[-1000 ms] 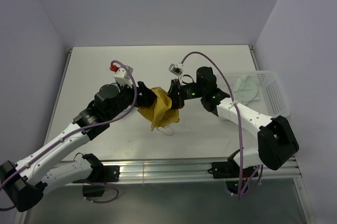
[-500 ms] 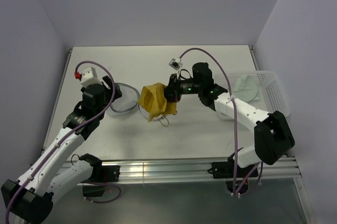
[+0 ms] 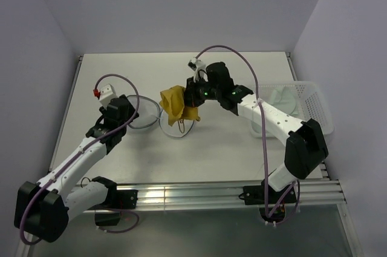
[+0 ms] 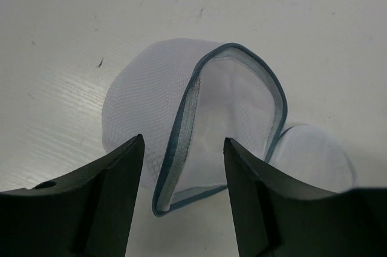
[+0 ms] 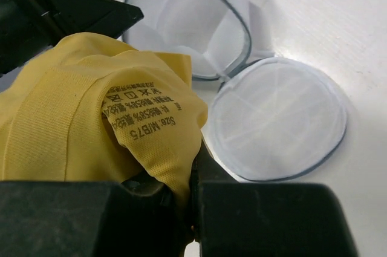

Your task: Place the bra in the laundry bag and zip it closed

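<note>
The laundry bag [image 3: 147, 113] lies open on the table, white mesh with a dark zipper rim. Its domed half stands open in the left wrist view [image 4: 233, 103]. Its flat half lies beside it [image 5: 278, 118]. My left gripper [image 3: 134, 115] is open and empty, its fingers [image 4: 103, 199] on either side of the bag's near rim. My right gripper [image 3: 188, 101] is shut on the yellow bra [image 3: 174, 104] and holds it bunched above the table, over the bag's flat half. The bra's care label shows in the right wrist view [image 5: 139, 112].
A white perforated plastic basket [image 3: 319, 112] stands at the table's right edge with a white item [image 3: 283, 101] in it. A metal rail [image 3: 193, 195] runs along the table's near edge. Walls close in at the back and both sides.
My left gripper swung left from beside the bra to the bag, where it now sits open. My right gripper carried the bra farther back.
</note>
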`<state>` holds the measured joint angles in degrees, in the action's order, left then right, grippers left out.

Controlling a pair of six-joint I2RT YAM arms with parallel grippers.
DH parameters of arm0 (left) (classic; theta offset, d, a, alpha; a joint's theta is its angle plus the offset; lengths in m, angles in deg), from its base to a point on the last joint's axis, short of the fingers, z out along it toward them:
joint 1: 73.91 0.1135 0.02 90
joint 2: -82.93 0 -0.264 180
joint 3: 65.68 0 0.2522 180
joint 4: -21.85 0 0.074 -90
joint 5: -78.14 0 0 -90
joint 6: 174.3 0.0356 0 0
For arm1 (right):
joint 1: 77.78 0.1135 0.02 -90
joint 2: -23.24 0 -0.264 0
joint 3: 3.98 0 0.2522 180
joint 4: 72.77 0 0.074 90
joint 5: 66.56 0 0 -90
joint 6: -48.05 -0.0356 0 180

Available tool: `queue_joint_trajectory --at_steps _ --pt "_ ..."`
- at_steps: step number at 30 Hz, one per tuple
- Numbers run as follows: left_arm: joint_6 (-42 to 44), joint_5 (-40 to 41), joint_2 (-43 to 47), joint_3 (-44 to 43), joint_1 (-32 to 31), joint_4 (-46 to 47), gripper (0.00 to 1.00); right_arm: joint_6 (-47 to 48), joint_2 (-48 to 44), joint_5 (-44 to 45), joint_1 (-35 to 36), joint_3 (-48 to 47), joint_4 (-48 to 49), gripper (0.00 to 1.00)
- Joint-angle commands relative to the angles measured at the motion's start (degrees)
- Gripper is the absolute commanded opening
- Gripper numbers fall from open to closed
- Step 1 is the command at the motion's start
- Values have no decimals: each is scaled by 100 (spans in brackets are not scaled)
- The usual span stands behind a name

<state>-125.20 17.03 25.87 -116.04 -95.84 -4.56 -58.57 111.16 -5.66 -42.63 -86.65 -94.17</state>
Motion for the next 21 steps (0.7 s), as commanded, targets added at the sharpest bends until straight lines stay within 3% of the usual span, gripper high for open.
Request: queue_joint_trajectory --at_steps 1,3,6,7,9,18,21 --pt "179 319 -296 -207 40 561 61 300 120 870 184 -509 -563 1" --pt "241 250 -446 -233 31 719 55 422 208 1160 272 -659 -877 1" --pt "276 171 -508 -181 31 833 31 572 322 1802 343 -1045 -1370 0" --pt "293 101 -465 -137 31 877 15 581 287 1881 343 -1124 -1424 0" --pt "338 -84 -342 90 23 1167 1 616 252 2135 351 -1186 -1582 0" --pt "-102 -1824 423 882 22 2047 0 862 542 4059 720 -1898 -2671 0" --pt "-181 -2052 590 944 22 2064 0 915 393 3712 721 -1768 -2402 0"
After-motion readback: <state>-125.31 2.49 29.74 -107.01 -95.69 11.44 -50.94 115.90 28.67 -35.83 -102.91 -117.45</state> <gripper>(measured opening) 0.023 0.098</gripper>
